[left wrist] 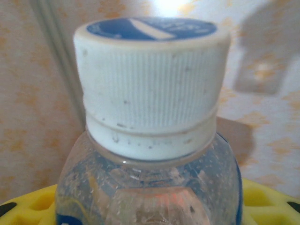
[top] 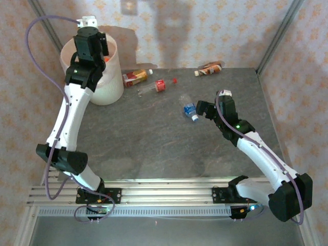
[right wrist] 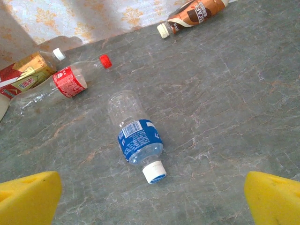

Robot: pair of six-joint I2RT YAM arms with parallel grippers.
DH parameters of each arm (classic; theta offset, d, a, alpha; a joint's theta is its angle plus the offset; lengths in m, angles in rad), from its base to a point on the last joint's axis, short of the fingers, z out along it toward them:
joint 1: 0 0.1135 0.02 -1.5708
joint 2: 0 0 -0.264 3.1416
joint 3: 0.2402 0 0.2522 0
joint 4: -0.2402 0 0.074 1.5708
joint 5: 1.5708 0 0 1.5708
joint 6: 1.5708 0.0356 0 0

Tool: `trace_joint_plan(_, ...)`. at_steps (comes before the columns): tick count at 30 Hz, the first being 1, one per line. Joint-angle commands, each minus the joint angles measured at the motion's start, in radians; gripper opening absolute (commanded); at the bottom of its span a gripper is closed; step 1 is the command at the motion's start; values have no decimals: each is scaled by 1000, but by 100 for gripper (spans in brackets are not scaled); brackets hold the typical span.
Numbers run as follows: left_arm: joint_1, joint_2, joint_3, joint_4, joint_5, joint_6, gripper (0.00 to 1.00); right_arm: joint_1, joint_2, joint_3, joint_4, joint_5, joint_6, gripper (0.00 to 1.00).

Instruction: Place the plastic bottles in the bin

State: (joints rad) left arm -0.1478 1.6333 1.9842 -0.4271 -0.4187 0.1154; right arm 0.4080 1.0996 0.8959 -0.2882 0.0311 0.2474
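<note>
Left hand (top: 92, 51): positioned over the open mouth of the bin (top: 105, 89), which stands at the far left of the table (top: 154, 143); closed around the held bottle (left wrist: 150, 187), with its yellow fingers (left wrist: 28, 206) on either side of the bottle's shoulder. The held bottle is clear and upright in the left wrist view; its ribbed white cap (left wrist: 150, 89) has a blue top disc with a white stripe; the print on the disc is too blurred to read.

Right hand (right wrist: 152, 197): spread wide and holding nothing; it hovers just beside the blue-label bottle (right wrist: 139, 143).

Bottles lying on the table:
- Blue-label bottle: on its side near the table's middle; white cap (right wrist: 154, 171) toward the right hand; the label has a white barcode panel and white text too small to read.
- Red-label bottle (right wrist: 69, 81): clear, on its side, with a red cap (right wrist: 106, 61); the white script on the label is not legible.
- Orange-label bottle (right wrist: 28, 75): on its side, near the bin and just beside the red-label bottle; white cap (right wrist: 58, 53); the print is unreadable.
- Brown-label bottle (right wrist: 194, 11): at the far edge by the wall, well apart from the others; cream cap (right wrist: 162, 30); the letters "ESCAF" can be made out on the label.
</note>
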Motion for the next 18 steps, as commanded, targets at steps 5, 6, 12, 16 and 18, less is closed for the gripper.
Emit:
trace_joint_plan(5, 99, 91, 11, 156, -97, 160, 47, 2, -47, 4, -18, 36, 13, 100)
trace_joint_plan(6, 109, 103, 3, 180, -105, 166, 47, 2, -50, -1, -16, 36, 13, 100)
trace_joint_plan(12, 179, 232, 89, 155, -126, 139, 48, 2, -53, -6, -24, 24, 23, 100)
trace_joint_plan(16, 220, 390, 286, 19, -131, 99, 50, 2, -49, -24, -11, 8, 45, 100)
trace_joint_plan(18, 240, 471, 422, -90, -113, 54, 50, 2, -46, -32, 0, 9, 60, 100)
